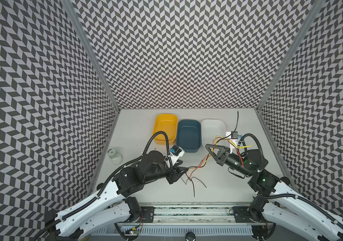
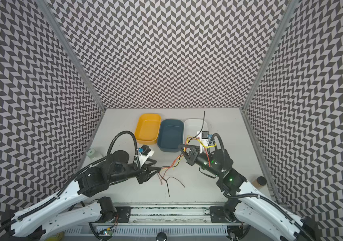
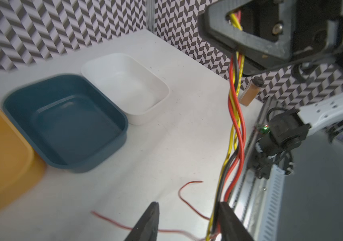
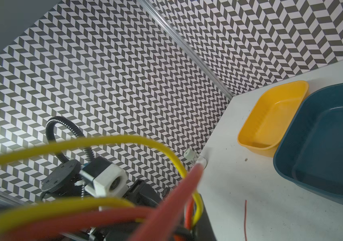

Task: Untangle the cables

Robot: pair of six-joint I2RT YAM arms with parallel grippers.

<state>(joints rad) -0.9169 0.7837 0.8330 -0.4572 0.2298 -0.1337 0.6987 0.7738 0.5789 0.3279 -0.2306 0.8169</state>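
Note:
The cables (image 1: 203,161) are a twisted strand of red, orange, yellow and black wires that hangs between my two grippers. My right gripper (image 1: 209,148) is raised near the blue tray and shut on the cables' upper part; in the left wrist view the cables (image 3: 236,108) drop out from between the right gripper's (image 3: 238,44) black fingers. Yellow and red loops (image 4: 124,141) fill the right wrist view and hide its jaws. My left gripper (image 3: 189,208) is open, and the strand runs along the inside of one finger (image 3: 227,217). Loose black and red ends (image 1: 193,183) lie on the table below it.
Three empty trays stand side by side at the back: yellow (image 1: 165,128), blue (image 1: 188,134), white (image 1: 213,129). A small jar with a pale lid (image 1: 115,156) stands by the left wall. A brown jar with a black lid (image 2: 259,182) stands by the right wall. A metal rail (image 1: 187,215) runs along the table's front edge.

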